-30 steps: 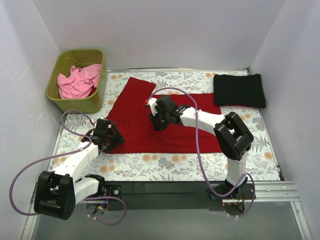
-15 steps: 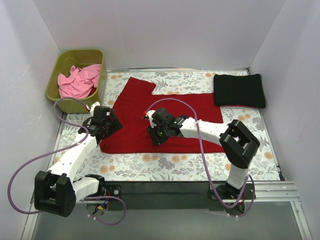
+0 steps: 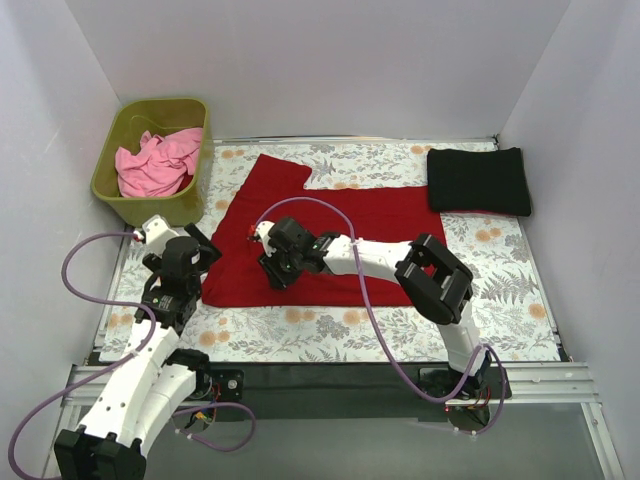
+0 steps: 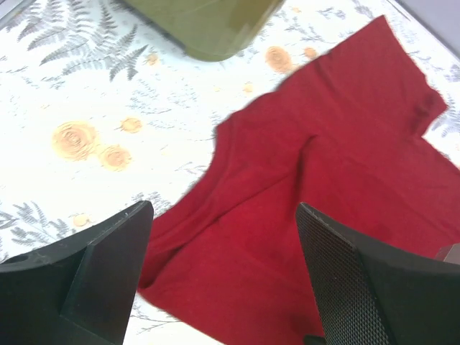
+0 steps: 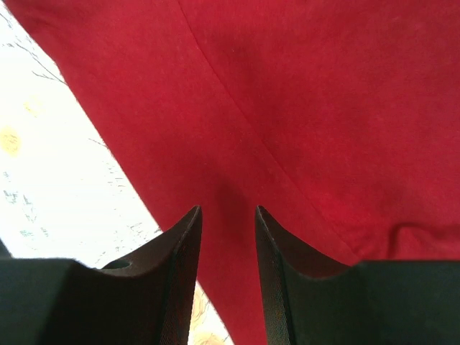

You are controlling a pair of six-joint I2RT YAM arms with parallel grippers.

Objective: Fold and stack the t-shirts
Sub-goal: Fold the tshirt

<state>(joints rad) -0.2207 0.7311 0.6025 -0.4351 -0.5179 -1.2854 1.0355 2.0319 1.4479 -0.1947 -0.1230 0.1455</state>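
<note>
Currently the large dark red cloth t-shirt point(image 3: 350, 225) lies spread flat on the floral-covered desk point(image 3: 510, 290). Its long axis runs left to right, and one sleeve juts toward the far side at its left end, so the hem probably faces right. The right fingers point(image 3: 268, 268) sit low over its near-left corner, narrowly parted, with nothing visibly gripped. The left fingers point(image 3: 196, 252), spread wide, hover just left of that edge.
</note>
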